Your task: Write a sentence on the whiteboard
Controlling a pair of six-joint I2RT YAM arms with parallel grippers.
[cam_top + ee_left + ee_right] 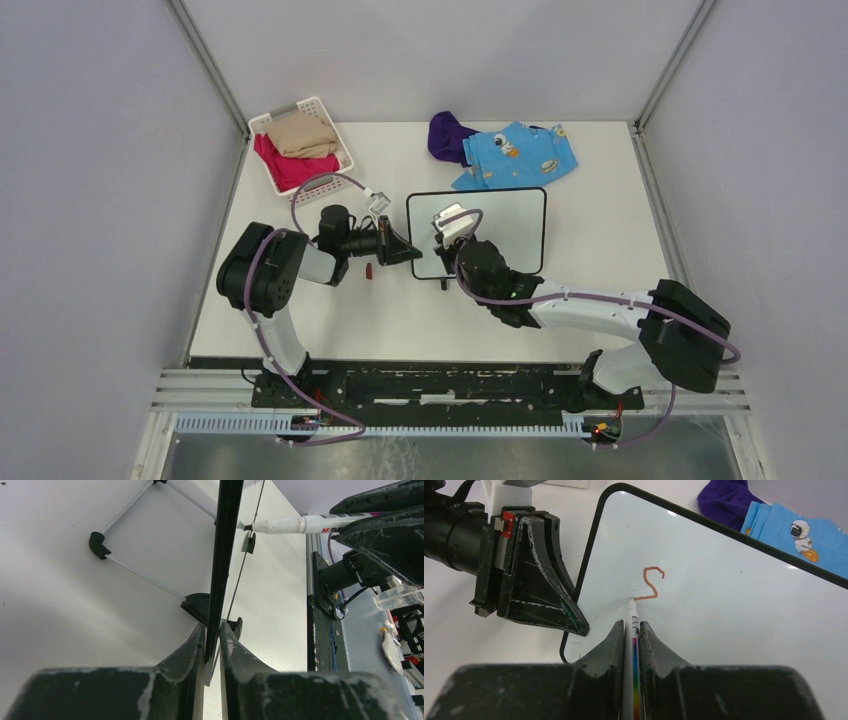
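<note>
The whiteboard [505,225] is propped up at a tilt on the table, black-framed. My left gripper [412,252] is shut on its left edge, the frame [225,555] pinched between the fingers [212,630]. My right gripper [452,228] is shut on a white marker [632,617] with a rainbow stripe, over the board's left part. The marker tip touches the board [734,610] at the lower end of a single reddish-brown "s" stroke [651,584], the only writing of the sentence in view. The marker also shows in the left wrist view [290,525], its tip at the board face.
A white slatted basket [335,125] with folded beige and pink cloth stands at the back left. A purple cloth [447,135] and a blue printed cloth [520,155] lie just behind the board. A small reddish-brown object [368,270] lies by the left gripper.
</note>
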